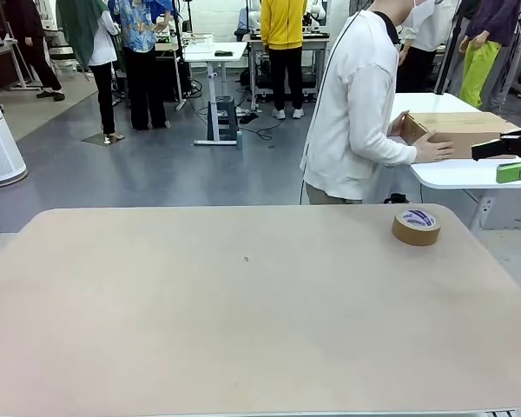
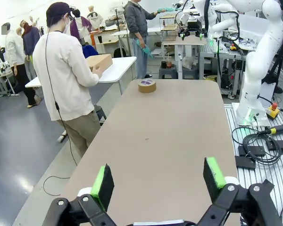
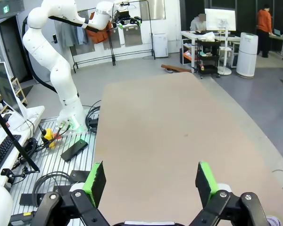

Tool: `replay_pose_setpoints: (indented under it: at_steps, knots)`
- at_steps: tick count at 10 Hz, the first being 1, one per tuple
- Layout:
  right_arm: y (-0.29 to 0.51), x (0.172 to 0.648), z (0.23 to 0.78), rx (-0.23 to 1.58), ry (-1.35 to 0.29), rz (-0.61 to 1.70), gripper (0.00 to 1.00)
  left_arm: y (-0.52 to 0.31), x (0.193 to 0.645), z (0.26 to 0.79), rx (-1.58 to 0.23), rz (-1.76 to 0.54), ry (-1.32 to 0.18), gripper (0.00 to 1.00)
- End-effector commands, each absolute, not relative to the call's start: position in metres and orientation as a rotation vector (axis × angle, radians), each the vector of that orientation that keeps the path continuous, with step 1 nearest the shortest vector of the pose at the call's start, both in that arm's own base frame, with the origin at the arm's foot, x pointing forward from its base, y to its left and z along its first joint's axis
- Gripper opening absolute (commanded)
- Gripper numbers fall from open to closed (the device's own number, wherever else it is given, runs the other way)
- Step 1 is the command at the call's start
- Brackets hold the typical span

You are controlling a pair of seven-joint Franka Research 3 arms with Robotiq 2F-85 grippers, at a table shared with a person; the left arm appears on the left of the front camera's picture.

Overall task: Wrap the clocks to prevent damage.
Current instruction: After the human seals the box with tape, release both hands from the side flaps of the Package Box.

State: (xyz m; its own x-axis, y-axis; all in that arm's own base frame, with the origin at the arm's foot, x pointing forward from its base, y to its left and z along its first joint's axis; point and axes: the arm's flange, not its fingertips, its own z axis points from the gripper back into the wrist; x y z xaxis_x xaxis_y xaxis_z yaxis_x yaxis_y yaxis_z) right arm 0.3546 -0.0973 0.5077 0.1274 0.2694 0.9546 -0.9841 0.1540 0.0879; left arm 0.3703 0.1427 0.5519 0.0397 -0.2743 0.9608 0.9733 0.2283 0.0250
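Observation:
The clocks are out of view. A roll of brown packing tape [image 1: 415,226] lies flat on the tan table [image 1: 243,321] near its far right corner, also seen as the tape roll [image 2: 146,85]. My left gripper [image 2: 159,181] hovers open above one end of the table, nothing between its green pads. Over the opposite end my right gripper [image 3: 151,182] is open and empty as well. Each arm shows in the other's wrist view: the right arm [image 2: 259,61] and the left arm [image 3: 56,66].
A person in a white top [image 1: 356,113] stands past the far edge, turned to a white side table [image 1: 469,174], both hands on a cardboard box [image 1: 456,130]. Cables and control boxes [image 2: 259,146] lie beside the table by the right arm's base.

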Motion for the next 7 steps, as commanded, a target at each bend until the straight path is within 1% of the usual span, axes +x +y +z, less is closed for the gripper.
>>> replay_pose_setpoints:
  at_steps: [1,7]
  knots:
    - [-0.0982,0.3557,0.5091,0.958,-0.996,1.153,1.0,0.1449,0.37,0.5529,-0.839,-1.163,-1.115,1.0]
    - [-0.0982,0.3557,0.5091,0.958,-0.996,1.153,1.0,0.1449,0.37,0.5529,-0.839,-1.163,-1.115,1.0]
